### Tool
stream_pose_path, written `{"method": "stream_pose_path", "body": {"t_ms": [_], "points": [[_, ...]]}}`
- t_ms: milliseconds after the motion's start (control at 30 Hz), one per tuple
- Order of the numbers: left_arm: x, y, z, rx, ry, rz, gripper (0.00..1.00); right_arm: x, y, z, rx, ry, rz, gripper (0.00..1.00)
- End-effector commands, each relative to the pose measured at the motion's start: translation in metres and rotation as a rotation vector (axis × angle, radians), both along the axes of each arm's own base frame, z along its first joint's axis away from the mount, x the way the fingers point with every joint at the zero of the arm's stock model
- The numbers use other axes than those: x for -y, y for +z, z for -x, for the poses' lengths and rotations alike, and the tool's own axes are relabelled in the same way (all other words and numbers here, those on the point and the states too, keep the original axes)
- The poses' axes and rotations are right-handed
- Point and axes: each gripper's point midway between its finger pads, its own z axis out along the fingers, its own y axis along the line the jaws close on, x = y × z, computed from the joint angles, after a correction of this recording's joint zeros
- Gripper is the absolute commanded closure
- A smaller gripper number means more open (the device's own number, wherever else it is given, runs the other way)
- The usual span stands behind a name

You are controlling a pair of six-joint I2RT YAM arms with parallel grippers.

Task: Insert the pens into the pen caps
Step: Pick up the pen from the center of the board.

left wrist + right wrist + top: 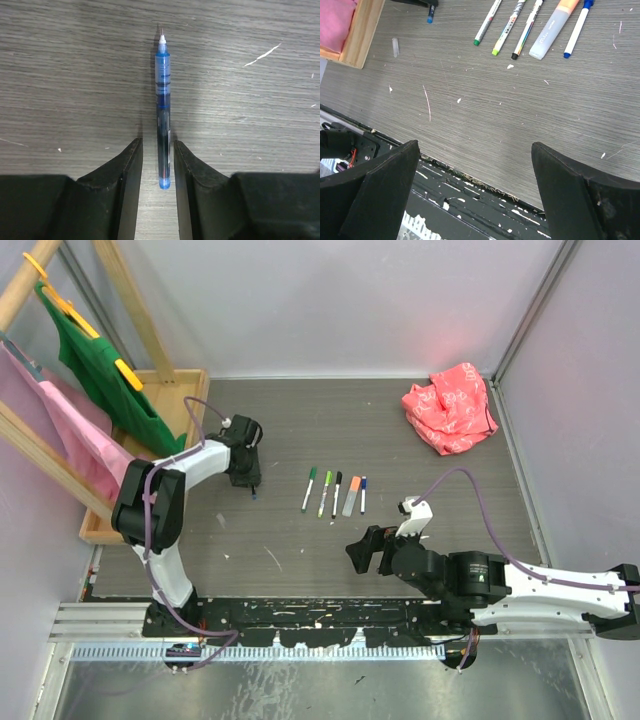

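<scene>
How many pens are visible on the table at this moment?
6. Five lie in a central row: green pen, lime pen, black pen, orange highlighter, blue-capped pen. The sixth, an uncapped blue pen, lies inside the left claw.

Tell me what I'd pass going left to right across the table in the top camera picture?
left gripper → dark green pen → light green pen → black pen → orange highlighter → blue pen → red crumpled cloth. The right gripper lines up with the blue pen, so I skipped it.
</scene>
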Motion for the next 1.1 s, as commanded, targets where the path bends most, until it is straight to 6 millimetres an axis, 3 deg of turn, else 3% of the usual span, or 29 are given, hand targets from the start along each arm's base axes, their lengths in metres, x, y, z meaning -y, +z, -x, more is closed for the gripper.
{"method": "stream_pose_path", "body": {"t_ms": [0, 133, 467, 700, 1067], "points": [[0.005, -0.002, -0.013, 0.029, -0.022, 0.017, 0.69, -0.001, 0.011, -0.004, 0.013, -0.034, -0.037, 0.01], [0.006, -0.009, -0.012, 0.012, -0.024, 0.016, 0.71, -0.001, 0.011, -0.004, 0.013, -0.031, -0.037, 0.01], [0.009, -0.005, 0.001, 0.012, -0.031, 0.057, 0.96, -0.001, 0.010, -0.005, 0.014, -0.034, -0.030, 0.01], [0.046, 0.045, 0.036, 0.139, -0.108, 0.203, 0.98, 0.004, 0.010, -0.010, 0.024, -0.078, -0.026, 0.01], [0.074, 0.108, 0.106, 0.289, -0.152, 0.395, 0.98, -0.013, 0.009, -0.023, 0.051, -0.079, 0.099, 0.01]]}}
